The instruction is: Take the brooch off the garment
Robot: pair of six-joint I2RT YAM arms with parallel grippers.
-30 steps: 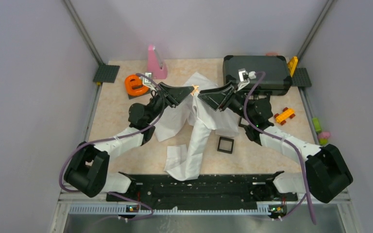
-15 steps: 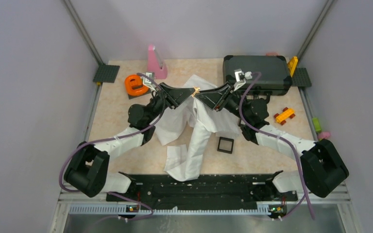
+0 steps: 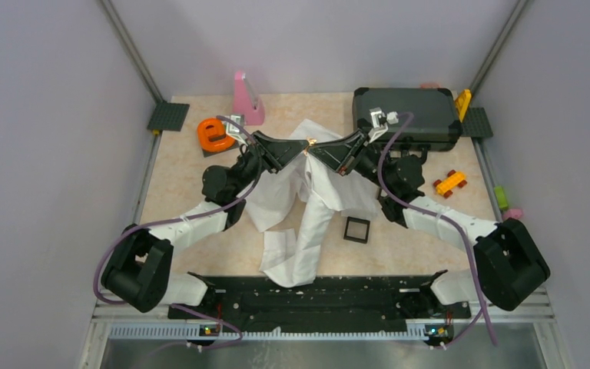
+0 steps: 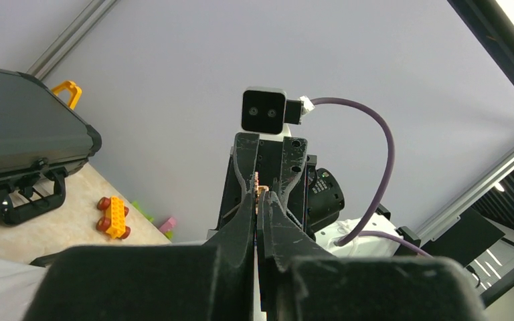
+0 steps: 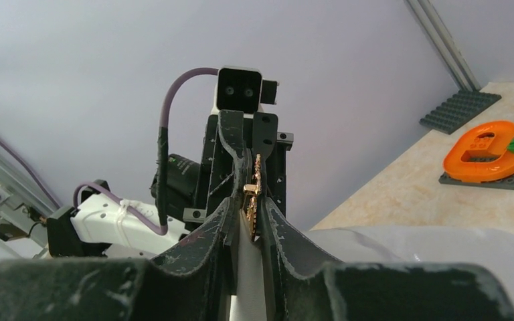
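The separation step is judged to be in hand. The brooch (image 5: pixel 250 195) is held raised above the table, between the meeting tips of both grippers, and is not yet parted from the garment (image 3: pixel 307 207). The right gripper (image 5: pixel 246 224) is closing on white fabric just beside it. The left gripper (image 4: pixel 258 212) is pinched closed at the brooch; what it grips cannot be told. Next, a steady pull apart is called for, with the fabric kept pinned.

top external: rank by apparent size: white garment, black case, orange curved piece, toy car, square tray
1. garment
2. black case
3. orange curved piece
4. toy car and square tray: look alike in size, not ranking them.
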